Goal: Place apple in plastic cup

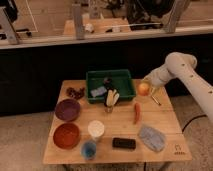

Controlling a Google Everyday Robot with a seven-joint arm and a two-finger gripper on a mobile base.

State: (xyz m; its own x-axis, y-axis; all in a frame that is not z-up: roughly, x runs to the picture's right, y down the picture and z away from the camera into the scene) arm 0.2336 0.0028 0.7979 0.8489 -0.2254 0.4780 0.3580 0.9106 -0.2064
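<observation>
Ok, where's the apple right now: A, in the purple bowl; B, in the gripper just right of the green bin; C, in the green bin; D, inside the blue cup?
B: the gripper is shut on the apple beside the green bin's right end, across the table from the blue cup.
</observation>
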